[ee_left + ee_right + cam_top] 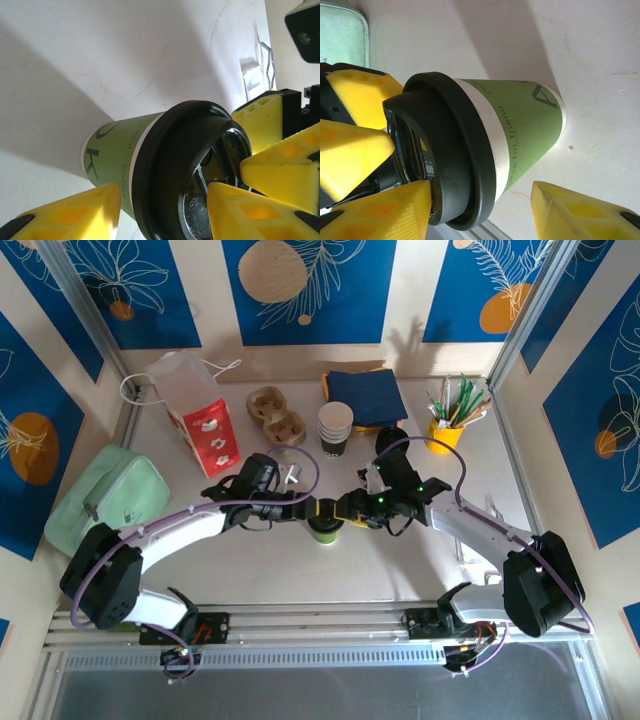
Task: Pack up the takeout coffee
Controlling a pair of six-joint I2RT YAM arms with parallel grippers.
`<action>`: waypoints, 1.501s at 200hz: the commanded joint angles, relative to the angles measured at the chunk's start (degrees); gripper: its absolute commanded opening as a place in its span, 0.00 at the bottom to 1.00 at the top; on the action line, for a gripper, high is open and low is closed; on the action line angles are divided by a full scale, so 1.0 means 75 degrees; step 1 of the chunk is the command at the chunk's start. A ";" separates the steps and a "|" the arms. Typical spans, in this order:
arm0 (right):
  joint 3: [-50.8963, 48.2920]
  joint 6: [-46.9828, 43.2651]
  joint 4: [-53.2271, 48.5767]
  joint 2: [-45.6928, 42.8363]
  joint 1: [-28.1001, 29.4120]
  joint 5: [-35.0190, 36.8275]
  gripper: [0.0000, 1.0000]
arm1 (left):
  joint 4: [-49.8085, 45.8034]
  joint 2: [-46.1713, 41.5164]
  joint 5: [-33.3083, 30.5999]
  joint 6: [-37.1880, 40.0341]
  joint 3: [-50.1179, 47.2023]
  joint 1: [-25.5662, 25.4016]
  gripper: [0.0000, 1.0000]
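Takeout coffee (322, 530) stands lidded mid-surface (300, 575). Your left end effector (165, 195) is closing on it; your right end effector (477, 192) straddles it, and I cannot tell whether it grips. At two o'clock, a yellow pot (442, 438) holds sticks (455, 400). Blue-patterned walls (310, 290) surround everything.

- The table (300, 575) has a white top with faint hairline veins and is brightly lit
- In the left wrist view, broad soft shadows (45, 115) lie across it beside a bright patch
- The back wall (205, 290) is cream and carries deep blue panels (340, 310) with white leaf drawings and tan and orange discs
- The side walls (40, 380) have similar blue panels
- Slanting aluminium posts (85, 310) rise near the table's two far corners
- Metal rails (320, 625) run along the near edge, with a grey strip (320, 685) below them
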 commanded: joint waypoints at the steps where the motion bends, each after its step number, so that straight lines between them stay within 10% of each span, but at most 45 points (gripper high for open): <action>1: 0.0073 -0.0024 -0.0118 0.0016 0.0044 0.0115 0.55 | -0.0146 -0.0240 -0.0070 0.0184 0.0070 -0.0067 0.48; 300: -0.1506 0.1105 0.0710 -0.0287 -0.0214 0.0490 0.53 | -0.0140 0.0368 -0.0332 0.0303 -0.0511 -0.0104 0.36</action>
